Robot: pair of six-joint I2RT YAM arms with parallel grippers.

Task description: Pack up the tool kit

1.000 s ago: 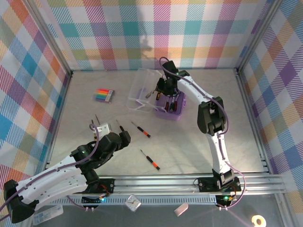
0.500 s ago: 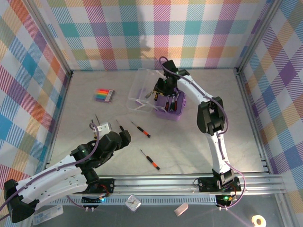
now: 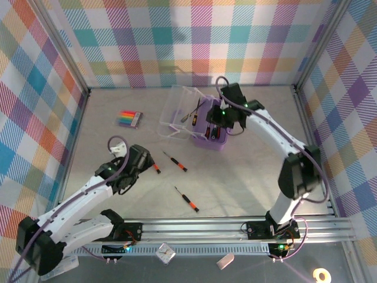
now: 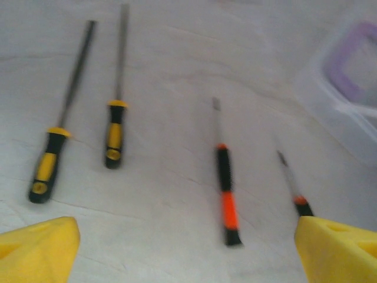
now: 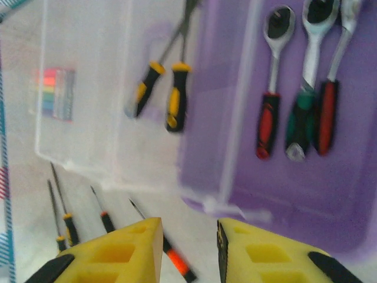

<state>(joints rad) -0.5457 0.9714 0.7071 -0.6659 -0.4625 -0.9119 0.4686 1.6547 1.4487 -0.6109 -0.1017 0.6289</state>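
Seen from above, the purple box [image 3: 215, 143] sits just above the centre of the table [image 3: 235, 177], with its clear lid [image 3: 175, 109] swung open to its left. The rainbow pack [image 3: 129, 118] lies well apart, at the left of the frame.

The right gripper [image 5: 188, 230] hangs over the box. Its fingers stand a narrow gap apart and hold nothing. In the right wrist view three wrenches [image 5: 311, 65] lie side by side in the box at the upper right. Two yellow-and-black screwdrivers [image 5: 175, 97] lie on the lid at upper centre.

The left gripper [image 4: 187, 239] is low over the table. Its fingers are spread wide at the bottom corners of the left wrist view and grip nothing. An orange-handled screwdriver [image 4: 226, 194] lies on the table just ahead, right of centre. A second orange screwdriver [image 4: 293, 184] lies beside the right finger, its handle partly hidden. Two yellow-handled screwdrivers [image 4: 113, 132] lie at the left, and the box is a blur in the upper right corner.
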